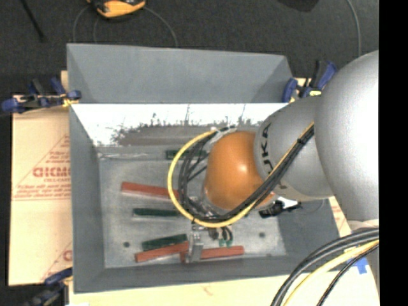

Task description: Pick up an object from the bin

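Note:
My gripper (194,244) hangs below the arm's orange cover, low over the front of the bin. Its tip comes down on a long red flat stick (159,254) that lies along the front wall and runs on to the right of the gripper. A dark green stick (163,241) lies just behind the red one, its right end close to the gripper. I see nothing lifted off the floor.
More sticks lie to the left: a dark green one (155,213) mid-floor, a red one (145,189) behind it, and a green piece (172,153) near the back wall. The arm and its cables cover the bin's right half.

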Controlling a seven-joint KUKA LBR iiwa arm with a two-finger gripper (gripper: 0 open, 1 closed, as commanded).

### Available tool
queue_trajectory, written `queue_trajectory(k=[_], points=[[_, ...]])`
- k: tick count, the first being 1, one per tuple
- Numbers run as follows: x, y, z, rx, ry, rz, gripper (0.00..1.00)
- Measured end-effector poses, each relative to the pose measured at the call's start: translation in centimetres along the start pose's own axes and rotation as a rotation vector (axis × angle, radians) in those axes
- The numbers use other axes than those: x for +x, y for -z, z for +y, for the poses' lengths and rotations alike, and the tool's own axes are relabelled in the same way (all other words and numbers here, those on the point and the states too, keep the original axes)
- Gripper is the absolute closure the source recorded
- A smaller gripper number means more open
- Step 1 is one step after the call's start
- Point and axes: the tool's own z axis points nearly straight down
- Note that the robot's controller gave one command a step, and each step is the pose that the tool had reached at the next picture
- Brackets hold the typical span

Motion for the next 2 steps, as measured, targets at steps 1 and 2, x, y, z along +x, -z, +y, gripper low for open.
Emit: queue_trajectory(k=[1,2], points=[[-0.13,0.07,-0.01,0.0,-0.002,-0.003,1.0],[0.0,0.0,-0.02,0.0,-0.003,0.0,0.0]])
